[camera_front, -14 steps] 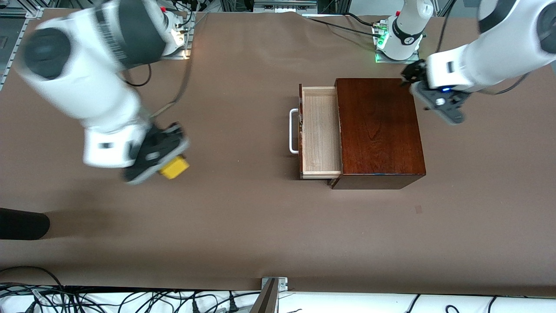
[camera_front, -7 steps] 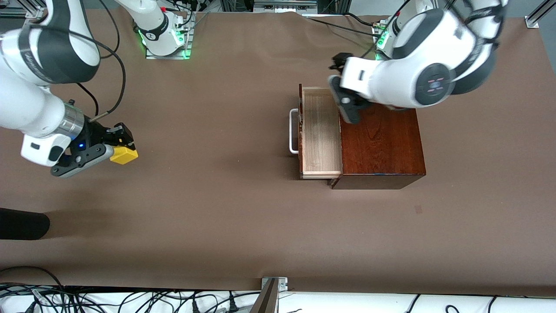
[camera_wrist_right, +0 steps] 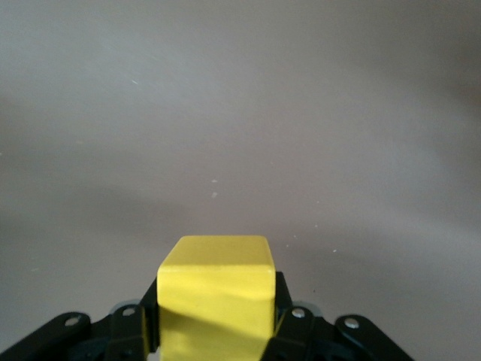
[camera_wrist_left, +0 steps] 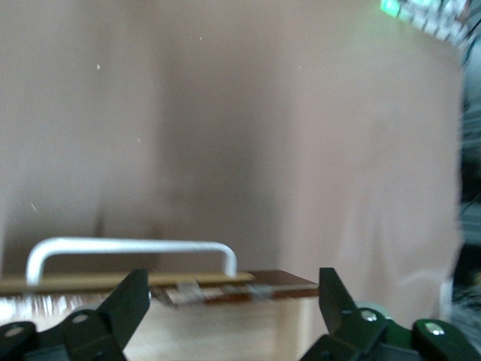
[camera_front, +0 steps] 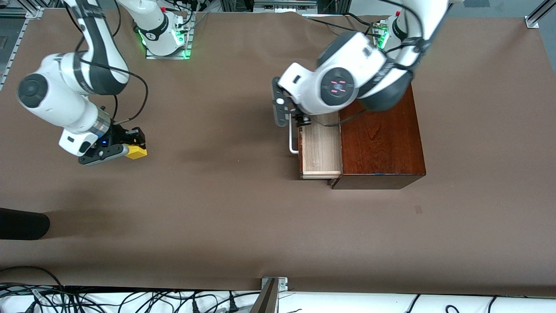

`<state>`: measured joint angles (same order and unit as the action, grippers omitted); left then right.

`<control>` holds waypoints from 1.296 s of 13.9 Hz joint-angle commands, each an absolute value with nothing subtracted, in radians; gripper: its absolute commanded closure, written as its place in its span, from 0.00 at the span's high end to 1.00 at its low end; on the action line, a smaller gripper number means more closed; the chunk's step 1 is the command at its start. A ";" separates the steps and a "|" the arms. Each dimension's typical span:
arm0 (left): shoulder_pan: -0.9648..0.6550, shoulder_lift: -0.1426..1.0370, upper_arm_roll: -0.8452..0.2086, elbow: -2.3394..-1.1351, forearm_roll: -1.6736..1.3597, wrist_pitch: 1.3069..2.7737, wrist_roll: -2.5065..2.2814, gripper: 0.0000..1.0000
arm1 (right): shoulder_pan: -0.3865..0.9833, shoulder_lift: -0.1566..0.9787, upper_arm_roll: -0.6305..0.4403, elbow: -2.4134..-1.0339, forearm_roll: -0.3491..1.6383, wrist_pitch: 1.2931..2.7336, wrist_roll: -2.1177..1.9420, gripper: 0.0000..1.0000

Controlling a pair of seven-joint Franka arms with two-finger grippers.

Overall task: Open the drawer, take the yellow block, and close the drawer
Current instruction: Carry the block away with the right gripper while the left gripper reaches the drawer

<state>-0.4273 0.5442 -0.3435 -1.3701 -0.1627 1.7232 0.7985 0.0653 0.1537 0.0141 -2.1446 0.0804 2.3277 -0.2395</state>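
Observation:
The dark reddish-brown wooden box (camera_front: 382, 143) stands toward the left arm's end of the table. Its drawer (camera_front: 320, 152) is pulled out and its pale wood inside shows no block. The white bar handle (camera_front: 293, 147) also shows in the left wrist view (camera_wrist_left: 131, 247). My left gripper (camera_front: 289, 114) hangs over the drawer's front by the handle, jaws wide open and empty (camera_wrist_left: 233, 301). My right gripper (camera_front: 130, 147) is shut on the yellow block (camera_front: 137, 152), well above the bare table toward the right arm's end. The block fills the space between the fingers in the right wrist view (camera_wrist_right: 216, 293).
A black rounded object (camera_front: 21, 224) lies at the table's edge, nearer to the front camera than the right gripper. Cables (camera_front: 130, 300) run along the nearest edge. The arm bases (camera_front: 163, 34) stand along the farthest edge.
The left arm has swung from over the box's back end, across the box, to the drawer's front by the handle. The right gripper has carried the yellow block away from the drawer.

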 commanded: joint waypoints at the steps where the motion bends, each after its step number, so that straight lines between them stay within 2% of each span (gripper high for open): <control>1: -0.517 0.620 -0.337 -1.331 -0.016 1.848 0.864 1.00 | 0.043 0.185 0.038 -2.209 0.057 2.413 -0.154 0.00; 4: -0.546 0.687 -0.337 -1.331 0.069 1.913 0.848 1.00 | 0.043 0.225 0.038 -2.259 0.054 2.512 -0.098 0.00; 7: -0.538 0.698 -0.330 -1.373 0.069 1.914 0.848 1.00 | 0.043 0.276 0.038 -2.296 0.055 2.606 -0.084 0.00; 9: -0.529 0.696 -0.321 -1.407 0.069 1.902 0.848 1.00 | 0.038 0.308 0.038 -2.298 0.057 2.634 -0.083 0.00; 13: -0.526 0.681 -0.267 -1.413 0.071 1.781 0.850 1.00 | 0.038 0.363 0.035 -2.309 0.057 2.681 -0.069 0.00; 14: -0.528 0.680 -0.259 -1.411 0.072 1.751 0.848 1.00 | 0.038 0.377 0.034 -2.309 0.057 2.683 -0.069 0.10; 15: -0.528 0.678 -0.258 -1.411 0.101 1.724 0.848 1.00 | 0.037 0.385 0.034 -2.309 0.057 2.689 -0.071 0.27; 16: -0.529 0.673 -0.258 -1.408 0.142 1.697 0.848 1.00 | 0.038 0.388 0.032 -2.309 0.057 2.694 -0.071 0.55; 17: -0.529 0.670 -0.258 -1.407 0.156 1.668 0.848 1.00 | 0.037 0.390 0.032 -2.307 0.057 2.694 -0.080 1.00; 18: -0.528 0.664 -0.258 -1.405 0.158 1.652 0.848 1.00 | 0.038 0.377 0.031 -2.304 0.057 2.688 -0.083 1.00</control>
<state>-0.5314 0.7011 -0.2770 -1.3855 0.0957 1.7362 0.8235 0.0590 0.3650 0.0181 -2.2985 0.0725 2.6631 -0.0858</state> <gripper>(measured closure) 0.000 0.396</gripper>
